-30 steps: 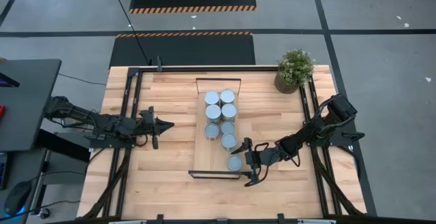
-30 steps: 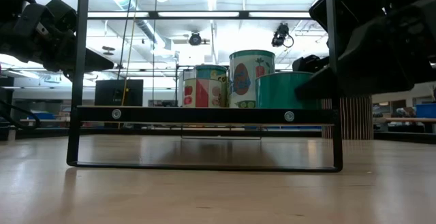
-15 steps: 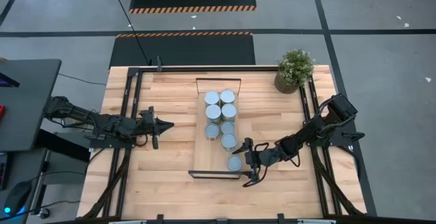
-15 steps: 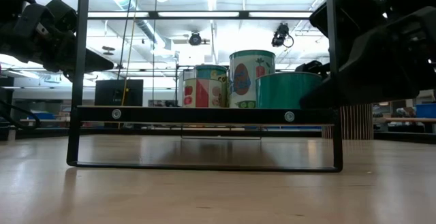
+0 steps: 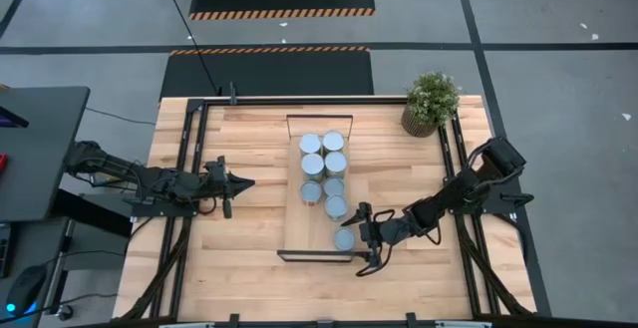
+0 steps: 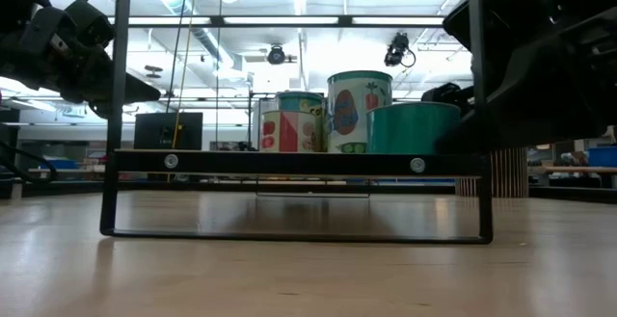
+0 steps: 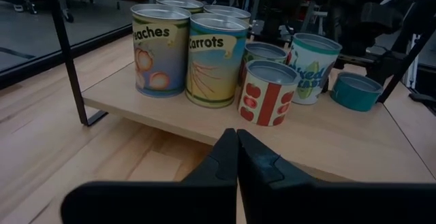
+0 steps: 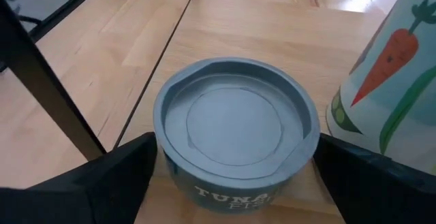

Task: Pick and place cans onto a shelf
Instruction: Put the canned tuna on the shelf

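The wooden table [image 5: 239, 258] carries the shelf [image 5: 296, 223] at its middle, a long pale board in a thin black frame. The cans [image 5: 322, 153] stand in two rows along it, and a low teal tuna can [image 8: 237, 137] sits alone at the near end. The right gripper [image 5: 362, 240] is beside that can, fingers spread either side, not clamped. The left gripper [image 5: 239, 180], pinched closed on nothing, hangs left of the shelf.
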Tool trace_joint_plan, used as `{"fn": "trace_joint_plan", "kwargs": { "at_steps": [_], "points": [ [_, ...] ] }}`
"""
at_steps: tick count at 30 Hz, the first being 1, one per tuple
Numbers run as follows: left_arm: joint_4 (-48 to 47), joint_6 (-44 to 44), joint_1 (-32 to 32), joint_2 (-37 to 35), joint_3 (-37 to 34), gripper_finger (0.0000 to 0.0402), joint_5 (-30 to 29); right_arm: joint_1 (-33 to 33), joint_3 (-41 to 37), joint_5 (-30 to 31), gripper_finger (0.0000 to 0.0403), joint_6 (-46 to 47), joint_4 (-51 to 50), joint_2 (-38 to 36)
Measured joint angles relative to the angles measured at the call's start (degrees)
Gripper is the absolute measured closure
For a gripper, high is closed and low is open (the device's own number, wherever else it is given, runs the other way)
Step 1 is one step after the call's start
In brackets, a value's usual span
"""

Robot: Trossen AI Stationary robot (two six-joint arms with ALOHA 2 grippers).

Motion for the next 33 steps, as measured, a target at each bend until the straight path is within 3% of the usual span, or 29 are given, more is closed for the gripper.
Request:
{"fn": "trace_joint_plan", "kwargs": {
  "at_steps": [16, 24, 33],
  "points": [
    [-0.1, 0.3, 0.0, 0.0, 0.0, 0.0397, 0.0, 0.1, 0.0, 1.0, 0.0003, 1.5, -17.8, -11.4],
    [-0.1, 0.0, 0.0, 0.0, 0.0, 0.0397, 0.0, 0.0, 0.0, 0.5, 0.0003, 4.1, -23.8, -13.1],
    [-0.1, 0.1, 0.0, 0.0, 0.0, 0.0397, 0.0, 0.0, 0.0, 4.8, 0.0003, 5.3, -25.7, -13.2]
  ]
}}
